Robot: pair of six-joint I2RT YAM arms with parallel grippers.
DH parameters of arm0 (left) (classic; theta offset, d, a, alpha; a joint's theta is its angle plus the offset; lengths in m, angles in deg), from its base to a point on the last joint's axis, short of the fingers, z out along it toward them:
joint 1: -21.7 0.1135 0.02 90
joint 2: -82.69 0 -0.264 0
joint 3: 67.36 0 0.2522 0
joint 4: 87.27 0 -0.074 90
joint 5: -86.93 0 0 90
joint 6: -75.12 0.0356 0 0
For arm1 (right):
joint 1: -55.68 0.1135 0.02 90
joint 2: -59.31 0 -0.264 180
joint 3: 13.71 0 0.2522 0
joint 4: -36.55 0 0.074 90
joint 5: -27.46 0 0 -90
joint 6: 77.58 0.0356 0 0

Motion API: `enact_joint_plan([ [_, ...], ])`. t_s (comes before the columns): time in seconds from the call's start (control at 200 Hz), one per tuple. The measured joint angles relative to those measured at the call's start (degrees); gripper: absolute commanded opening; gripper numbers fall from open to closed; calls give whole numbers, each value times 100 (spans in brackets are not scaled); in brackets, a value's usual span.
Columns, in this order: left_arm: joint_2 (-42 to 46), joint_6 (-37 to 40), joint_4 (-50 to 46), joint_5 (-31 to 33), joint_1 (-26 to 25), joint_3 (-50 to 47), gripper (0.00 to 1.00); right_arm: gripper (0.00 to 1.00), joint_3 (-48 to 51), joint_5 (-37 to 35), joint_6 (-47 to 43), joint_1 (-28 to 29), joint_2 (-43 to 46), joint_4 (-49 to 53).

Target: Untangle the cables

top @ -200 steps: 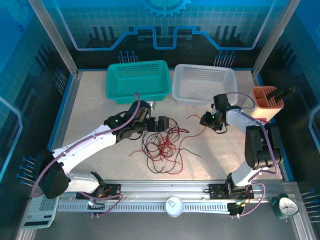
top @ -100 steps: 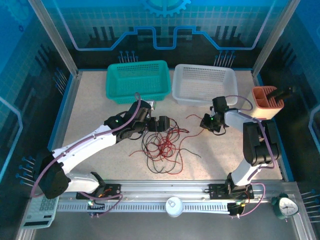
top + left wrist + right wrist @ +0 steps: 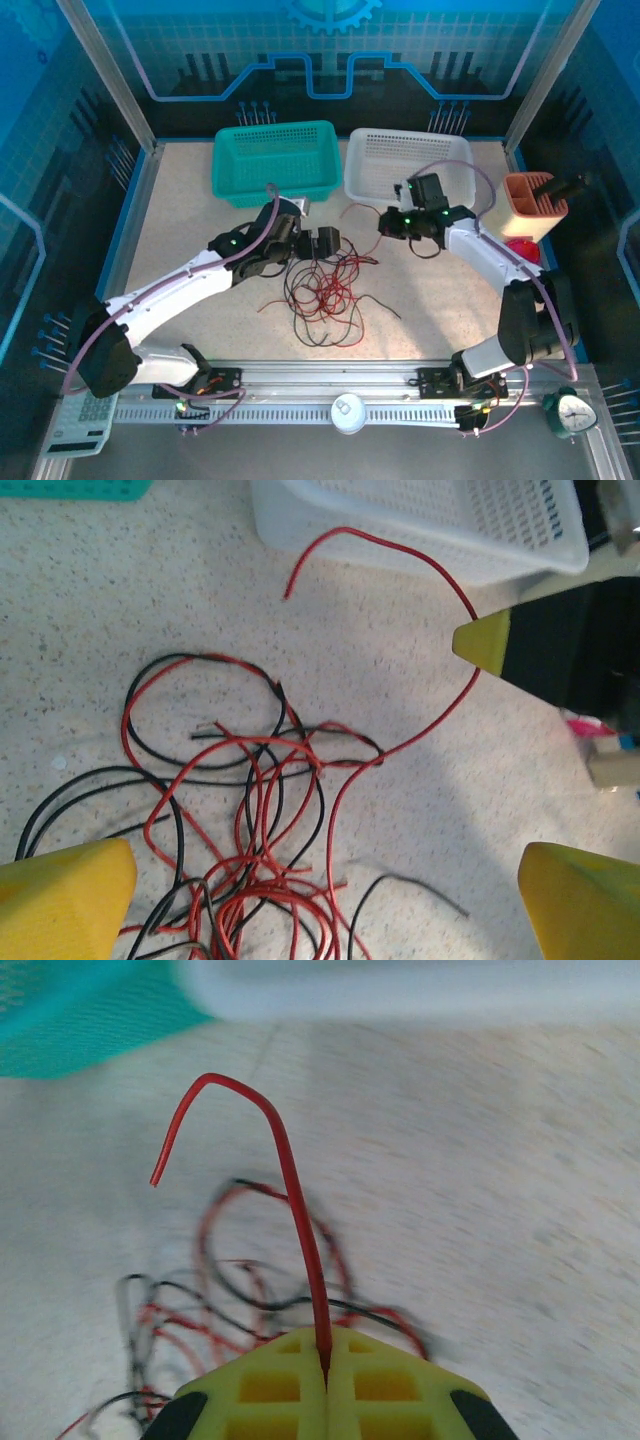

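The cables lie as a loose tangle of thin red and black wires on the speckled table, in front of the two baskets. My right gripper is shut on one red cable. That cable's free end curls up and left beyond the yellow fingers. The same red cable arcs from the tangle up to the right gripper's yellow fingertip, near the white basket. My left gripper hovers open over the tangle's far edge, its yellow fingers wide apart and holding nothing.
A teal basket and a white basket stand side by side at the back. An orange holder stands at the right edge. On the front rail are a calculator, a white round object and a clock.
My right gripper has shut on the red cable and swung left toward the white basket's front, drawing the cable out of the tangle. The left arm has stayed put.
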Motion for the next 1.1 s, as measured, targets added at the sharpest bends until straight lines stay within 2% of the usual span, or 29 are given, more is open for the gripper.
enact_joint_plan([
  [0.13, 0, -337, 160, -83, 354, 13, 99, 0, -577, 96, -249, 422, 17, 7],
  [0.295, 120, -820, 313, -83, 748, 17, 99, 0, -791, 184, -450, 619, 190, -17],
  [0.67, 986, -1821, 1158, -470, 1021, 28, 98, 0, -796, 247, -553, 994, 820, -160],
  [0.91, 1032, -1764, 1403, -800, 1025, 166, 91, 0, -1038, 238, -549, 1032, 1005, -334],
  [1.1, 1032, -1250, 1547, -1252, 1025, 173, 91, 0, -1294, 107, -549, 1060, 1113, -345],
])
